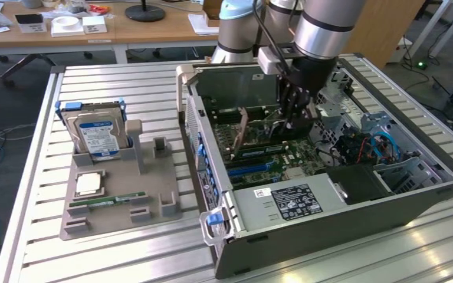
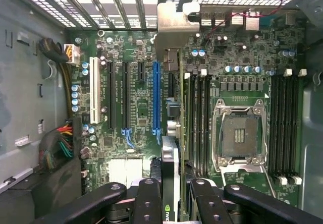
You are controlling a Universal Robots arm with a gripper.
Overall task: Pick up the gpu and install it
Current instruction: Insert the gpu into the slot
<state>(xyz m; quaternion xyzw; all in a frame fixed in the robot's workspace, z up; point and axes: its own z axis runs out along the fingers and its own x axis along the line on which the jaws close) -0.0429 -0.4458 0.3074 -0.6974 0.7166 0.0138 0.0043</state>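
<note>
The gpu (image 2: 170,158) is a thin dark card seen edge-on in the wrist view, with its silver bracket (image 2: 174,27) at the far end by the case's rear slot openings. My gripper (image 2: 171,196) is shut on the card, with a black finger on each side of it. The card hangs over the green motherboard (image 2: 141,108), just beside the long blue slot (image 2: 156,98). Whether it touches a slot I cannot tell. In the exterior view my gripper (image 1: 294,118) reaches straight down into the open computer case (image 1: 329,230).
On the exterior view's left, a grey holder (image 1: 120,206) carries a silver hard drive (image 1: 97,132), a processor chip (image 1: 89,183) and a green RAM stick (image 1: 104,201). Inside the case are the open CPU socket (image 2: 239,138), memory slots (image 2: 285,128), cable bundles (image 2: 58,146) and a power supply (image 1: 289,200).
</note>
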